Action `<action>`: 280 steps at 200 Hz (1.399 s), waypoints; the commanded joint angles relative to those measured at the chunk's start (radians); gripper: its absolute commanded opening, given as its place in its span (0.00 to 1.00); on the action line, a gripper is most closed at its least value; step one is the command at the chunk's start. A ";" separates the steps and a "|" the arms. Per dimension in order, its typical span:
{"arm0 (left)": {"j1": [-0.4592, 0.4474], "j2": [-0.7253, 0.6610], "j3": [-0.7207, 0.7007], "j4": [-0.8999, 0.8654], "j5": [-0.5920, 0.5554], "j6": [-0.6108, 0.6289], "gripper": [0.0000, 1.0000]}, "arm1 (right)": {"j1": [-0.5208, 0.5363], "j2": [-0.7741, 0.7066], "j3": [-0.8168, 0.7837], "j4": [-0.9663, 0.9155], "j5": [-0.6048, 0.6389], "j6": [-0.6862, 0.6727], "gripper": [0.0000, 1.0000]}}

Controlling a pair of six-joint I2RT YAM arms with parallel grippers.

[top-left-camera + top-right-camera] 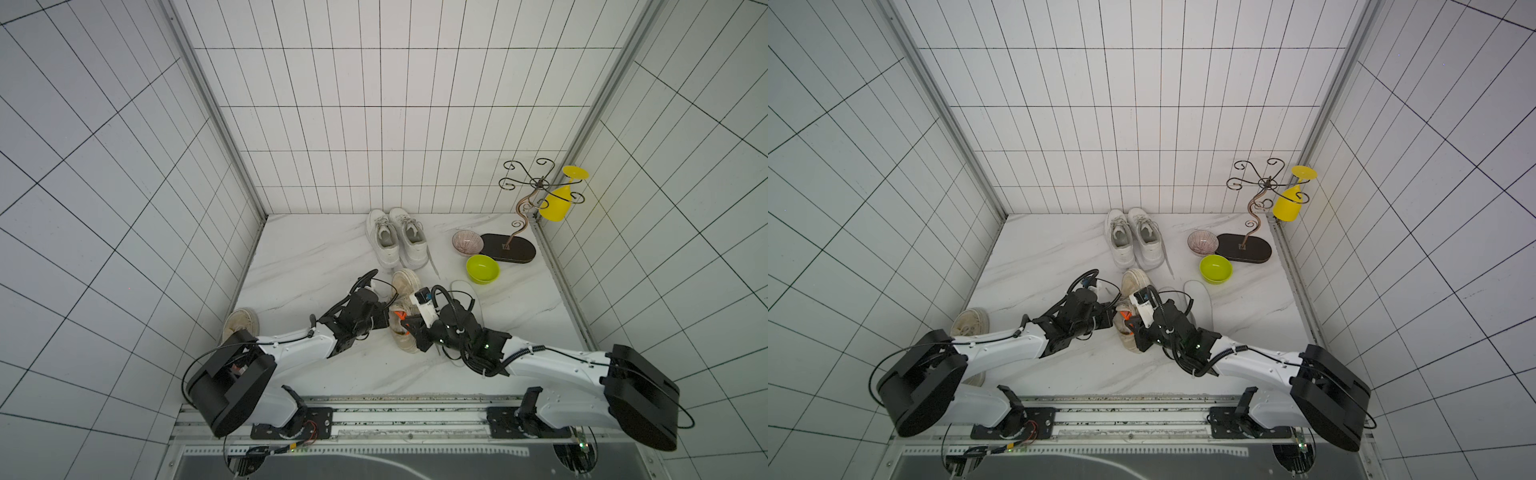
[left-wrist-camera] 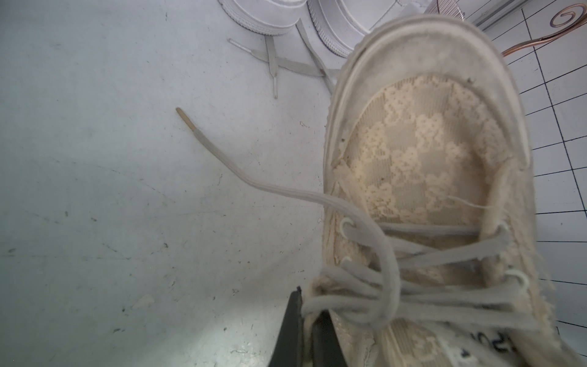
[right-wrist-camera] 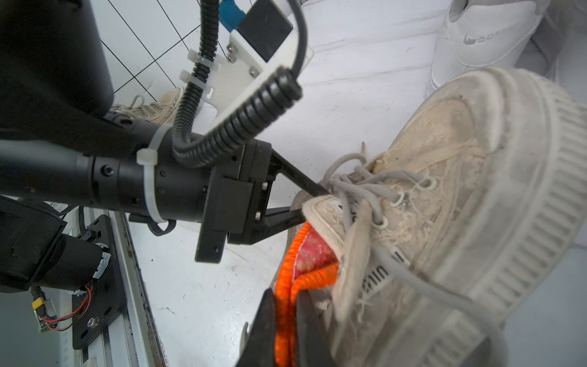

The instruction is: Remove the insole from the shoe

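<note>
A worn beige lace shoe (image 1: 405, 284) (image 1: 1136, 280) lies on the marble table between my two arms, its toe pointing away from me. The left gripper (image 2: 306, 305) (image 3: 313, 203) is shut on the fabric rim of the shoe (image 2: 428, 152) beside the laces. A red insole (image 3: 313, 251) with an orange stitched edge sticks out of the shoe's (image 3: 460, 178) opening, folded along its length. My right gripper (image 3: 285, 294) (image 1: 409, 328) is shut on that folded orange edge. The insole's front part is hidden inside the shoe.
A pair of white sneakers (image 1: 397, 239) stands at the back. A second beige shoe (image 1: 241, 322) lies by the left arm. A white sole-shaped piece (image 1: 467, 295), a green bowl (image 1: 482, 269), a patterned bowl (image 1: 467, 242) and a wire stand (image 1: 507, 247) with a yellow glass (image 1: 559, 203) are on the right.
</note>
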 commanded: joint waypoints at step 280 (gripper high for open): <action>0.137 0.067 0.068 -0.251 -0.174 0.048 0.00 | 0.108 -0.321 -0.217 0.397 0.057 -0.094 0.00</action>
